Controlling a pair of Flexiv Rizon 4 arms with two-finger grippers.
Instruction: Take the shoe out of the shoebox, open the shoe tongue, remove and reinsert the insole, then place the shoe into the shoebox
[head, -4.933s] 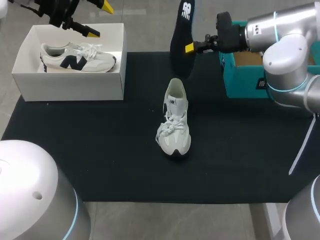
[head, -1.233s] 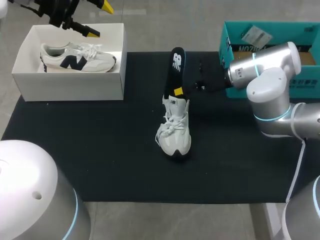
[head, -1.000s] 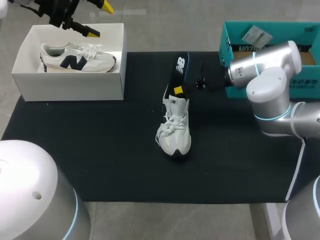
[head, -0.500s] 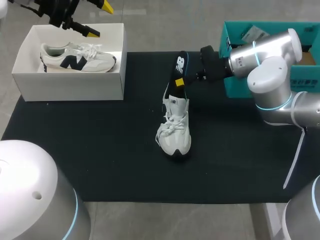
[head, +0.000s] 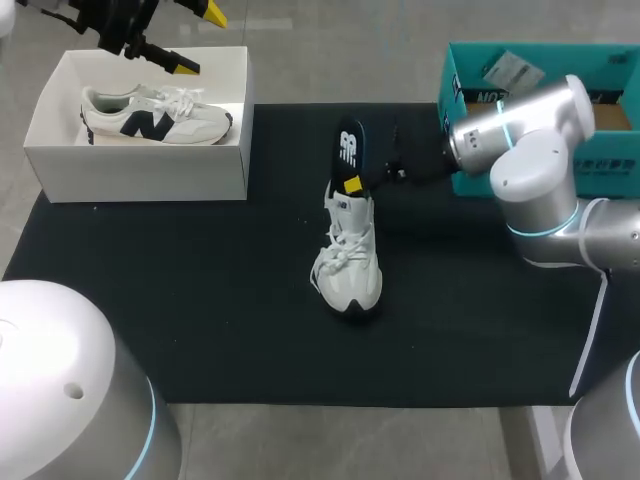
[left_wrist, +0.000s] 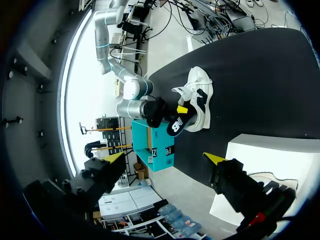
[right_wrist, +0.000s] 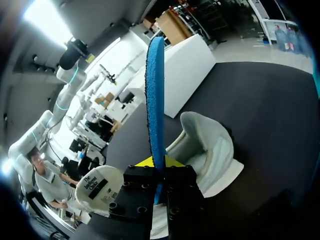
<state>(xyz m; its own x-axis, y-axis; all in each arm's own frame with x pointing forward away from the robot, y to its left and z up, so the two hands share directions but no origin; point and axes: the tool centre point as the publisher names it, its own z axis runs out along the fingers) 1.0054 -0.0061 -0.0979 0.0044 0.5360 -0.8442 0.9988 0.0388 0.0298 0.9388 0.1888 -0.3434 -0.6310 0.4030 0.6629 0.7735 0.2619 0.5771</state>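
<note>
— Lowered from where it hung high over the counter a few seconds back, the black insole with a blue edge (head: 349, 148) now stands with its lower end inside the heel opening of the pale grey lace-up shoe (head: 347, 262). In the last half second the right arm has dipped again.

— Why so steep?

— So it can slide down through the collar, I'd judge. The right claw (head: 352, 184) is closed on the insole around its middle, a finger on each face. Its wrist view shows the insole edge-on between the fingers, with the shoe's opening just ahead.

— Is it inside yet?

— Partly. The end is past the collar, and much of the length is plainly outside.

— And the shoe?

— Middle of the frame, on the black mat (head: 200, 300) over the counter, toe toward the lower edge and heel toward the arm. It hasn't shifted.

— The other arm?

— Upper left, as before. The left claw (head: 198, 40) hangs wide open and empty over the white cardboard shoebox (head: 140, 172), probably kept clear of the work. A second sneaker (head: 150, 112), white with navy, lies in that box. A teal box (head: 560, 48) sits upper right, behind the right arm.

— Any risk?

— Nothing holds the shoe, so a push toward the toe could make it skid.
</note>
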